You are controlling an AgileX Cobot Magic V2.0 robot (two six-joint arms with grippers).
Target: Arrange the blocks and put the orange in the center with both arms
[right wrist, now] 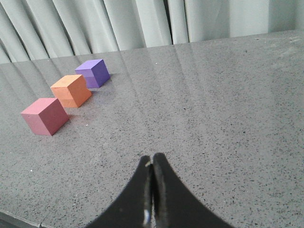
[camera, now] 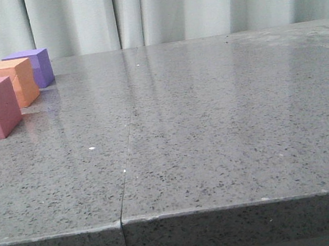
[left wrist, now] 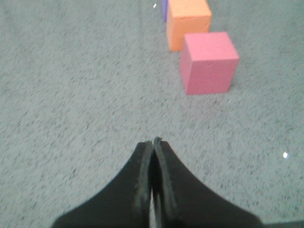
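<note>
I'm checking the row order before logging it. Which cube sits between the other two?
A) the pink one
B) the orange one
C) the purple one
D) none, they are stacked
B: the orange cube sits on the table between the pink cube and the purple cube, all in one row.

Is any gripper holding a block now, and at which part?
Nothing is held. The left gripper and right gripper are shut on nothing, away from the three blocks.

No legible text or markings anywhere.
</note>
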